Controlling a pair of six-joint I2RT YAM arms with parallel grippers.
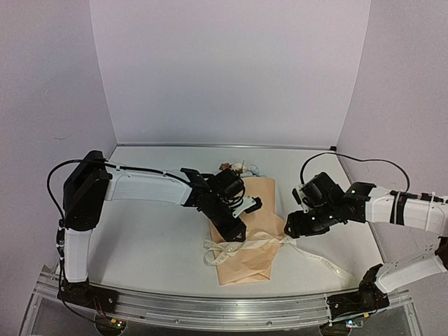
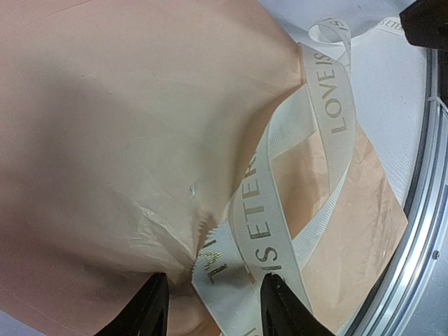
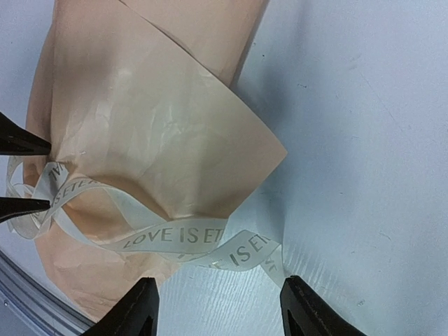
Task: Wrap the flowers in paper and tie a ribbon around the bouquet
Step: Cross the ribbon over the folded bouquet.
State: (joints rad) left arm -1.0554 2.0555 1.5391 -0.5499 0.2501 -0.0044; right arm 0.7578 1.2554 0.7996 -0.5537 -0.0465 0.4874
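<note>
With my left tool (image 2: 213,308) and right tool (image 3: 220,308) both spread apart, clamping nothing, I'd pinch the limp, slippery ribbon (image 3: 189,241) flat near its crossing on the crushable bouquet (image 1: 248,262) lying on the surface (image 1: 154,245).

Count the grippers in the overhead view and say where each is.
2. Left gripper at the bouquet's left side, by the ribbon; right gripper at its right side. None hidden.

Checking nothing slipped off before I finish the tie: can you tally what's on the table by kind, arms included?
Paper sheet: 1
Ribbon: 1
Flower bunch: 1
Robot arms: 2
Total: 5
</note>
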